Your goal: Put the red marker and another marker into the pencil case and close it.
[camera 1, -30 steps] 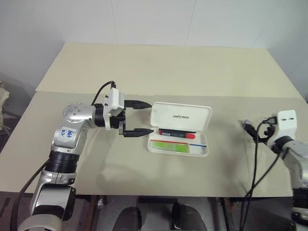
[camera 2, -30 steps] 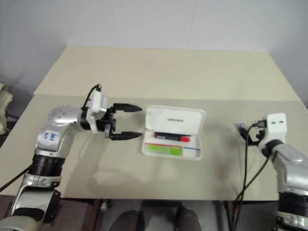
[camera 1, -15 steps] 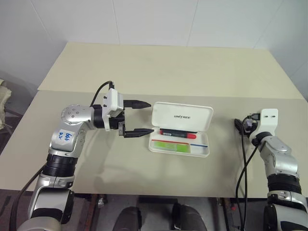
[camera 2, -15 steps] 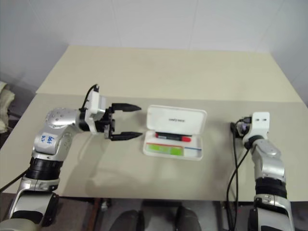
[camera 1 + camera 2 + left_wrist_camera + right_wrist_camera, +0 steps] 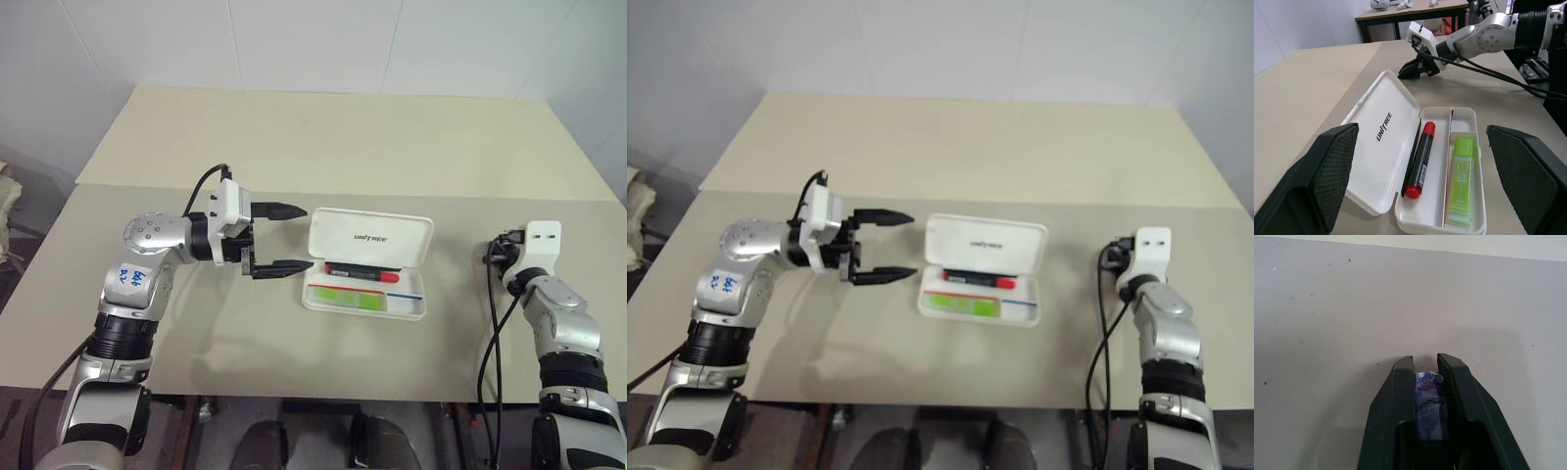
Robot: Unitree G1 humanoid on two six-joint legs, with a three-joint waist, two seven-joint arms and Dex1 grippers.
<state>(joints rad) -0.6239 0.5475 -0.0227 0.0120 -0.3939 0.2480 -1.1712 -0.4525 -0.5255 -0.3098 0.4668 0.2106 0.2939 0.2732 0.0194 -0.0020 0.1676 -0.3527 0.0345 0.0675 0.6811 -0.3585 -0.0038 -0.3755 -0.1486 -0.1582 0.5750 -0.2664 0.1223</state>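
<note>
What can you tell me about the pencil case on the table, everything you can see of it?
The pencil case is a white, hard-looking plastic box with rounded corners, lying open on the tan table. Its hinged lid, lettered UNITREE, is tipped back. A divider splits the tray: the red marker lies in the compartment by the lid, the green marker in the other. The open left pincer hovers just beside it, not touching.

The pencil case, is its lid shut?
No, the pencil case lies open, with the red marker and the green marker inside.

Beige table [image 5: 323, 147], white wall [image 5: 294, 39]
</note>
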